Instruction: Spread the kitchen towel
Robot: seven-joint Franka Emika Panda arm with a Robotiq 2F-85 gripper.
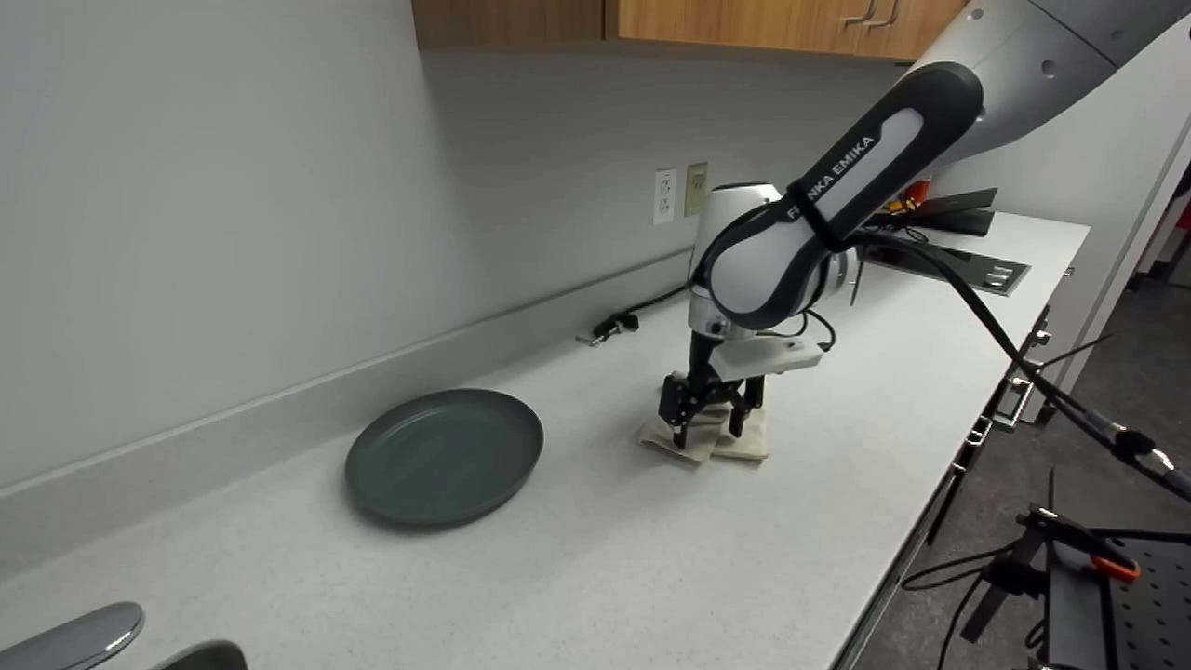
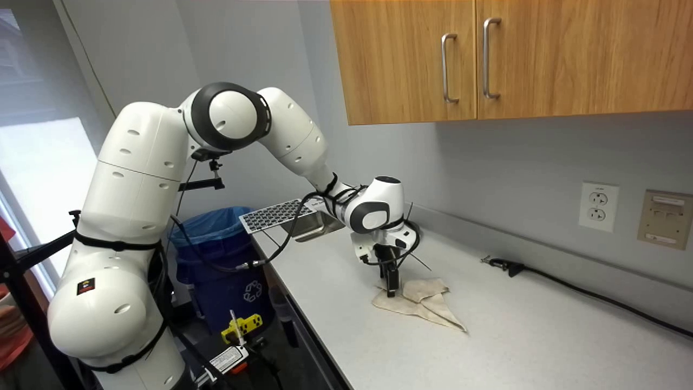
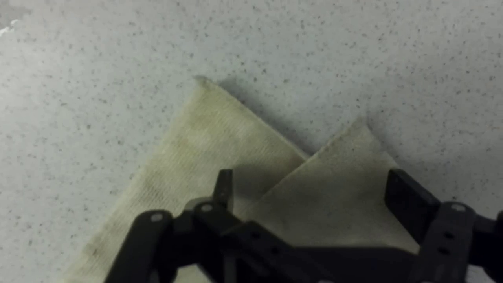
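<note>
The kitchen towel [image 1: 746,445] is a small beige cloth lying folded and creased on the white counter. In an exterior view [image 2: 427,304] it shows overlapping folds and one long pointed corner. In the wrist view the towel [image 3: 204,137] has two corners, with one flap lying over another layer. My gripper [image 1: 709,435] points down over the towel with its fingers apart. In the wrist view the gripper [image 3: 309,173] is open, with the overlapping flap between its fingers and nothing pinched. The fingertips are at or just above the cloth; I cannot tell if they touch it.
A dark green plate [image 1: 445,458] lies on the counter near the wall. A black cable with a clamp [image 2: 506,265] lies along the backsplash. A faucet [image 1: 79,640] is at the near corner. Wooden cabinets [image 2: 403,59] hang above. A small metal sink [image 1: 968,267] is behind the arm.
</note>
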